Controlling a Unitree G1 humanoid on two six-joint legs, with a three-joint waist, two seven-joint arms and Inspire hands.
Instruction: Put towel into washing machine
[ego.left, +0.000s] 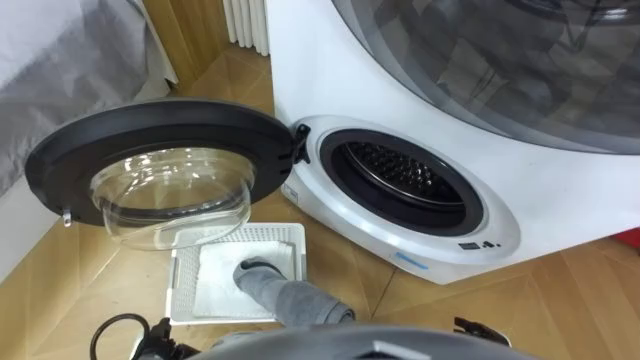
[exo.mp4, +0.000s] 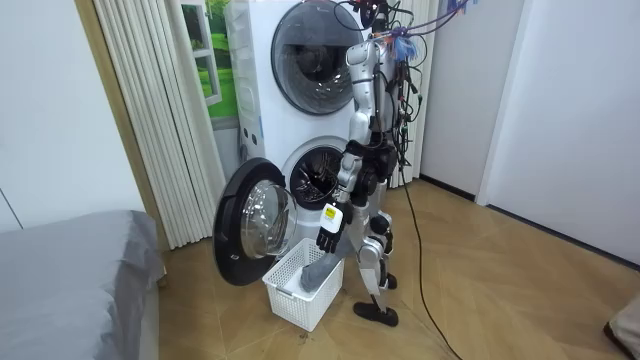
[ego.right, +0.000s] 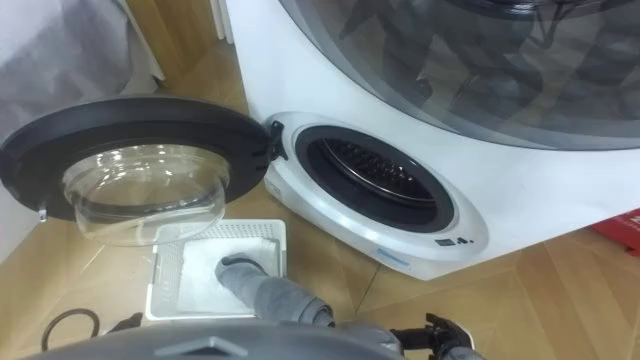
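While the door (ego.left: 150, 120) hangs open, grey towel (ego.left: 287, 293) in white basket (ego.left: 182, 285)

We stand upright on both legs, back partly toward the room view. Our left arm hangs down in front of the body, elbow slightly bent, forearm pointing at the floor. Our left hand (exo.mp4: 329, 230) is below the hip and above the knee, its fingers loose, pointing down and holding nothing. Our right hand (ego.right: 440, 330) sits low at the eye view's lower right, close to the body.
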